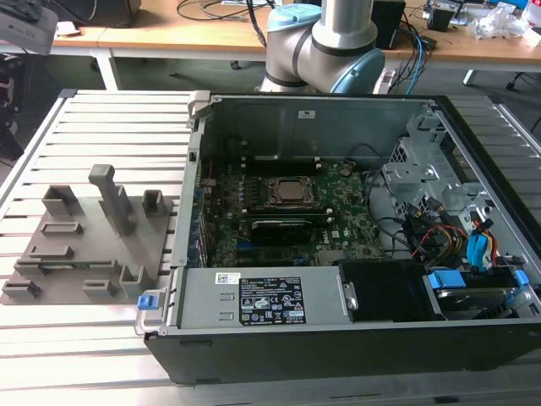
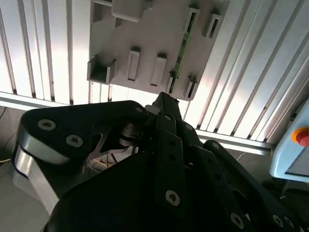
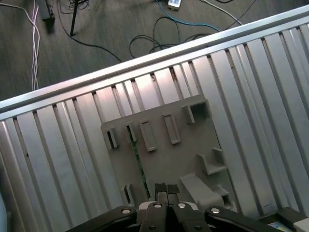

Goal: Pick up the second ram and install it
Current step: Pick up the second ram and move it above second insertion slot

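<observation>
The arm is silver-grey with pale blue joint caps, and its black end effector shows round screws.

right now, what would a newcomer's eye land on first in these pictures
The open computer case with its green motherboard takes the exterior view's middle and right. At that view's left sits the gray fixture block; in both wrist views the second ram stands on edge in it, with the gripper shut and empty over the block.

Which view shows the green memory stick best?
Second wrist view: the RAM stick is a clear green edge on the fixture block. First wrist view shows a thinner sliver; in the exterior view it's too small to tell.
</observation>
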{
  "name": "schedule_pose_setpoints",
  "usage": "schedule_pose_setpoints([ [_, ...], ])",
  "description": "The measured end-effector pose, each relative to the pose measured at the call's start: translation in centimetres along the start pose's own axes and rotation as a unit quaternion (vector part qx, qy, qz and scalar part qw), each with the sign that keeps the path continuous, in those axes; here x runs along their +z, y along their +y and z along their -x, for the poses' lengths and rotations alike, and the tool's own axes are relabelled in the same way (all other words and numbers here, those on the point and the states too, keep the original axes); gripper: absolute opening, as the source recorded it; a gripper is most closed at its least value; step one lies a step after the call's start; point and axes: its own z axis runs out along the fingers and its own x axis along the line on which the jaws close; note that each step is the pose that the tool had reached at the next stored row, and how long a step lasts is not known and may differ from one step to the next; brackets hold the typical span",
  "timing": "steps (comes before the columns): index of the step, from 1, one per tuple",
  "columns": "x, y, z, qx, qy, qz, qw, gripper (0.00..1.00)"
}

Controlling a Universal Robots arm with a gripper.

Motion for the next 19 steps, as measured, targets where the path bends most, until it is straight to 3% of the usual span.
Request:
schedule_pose_setpoints([
  [6,0.0,0.0,0.0,-0.059,0.0034,0.001,0.9983,0.11],
  [11,0.0,0.0,0.0,-0.102,0.0058,0.0017,0.9947,0.11],
  [16,0.0,0.0,0.0,-0.103,0.0059,0.0017,0.9946,0.11],
  [18,0.0,0.0,0.0,-0.103,0.0059,0.0017,0.9946,0.24],
  [19,0.0,0.0,0.0,-0.104,0.0059,0.0017,0.9946,0.24],
])
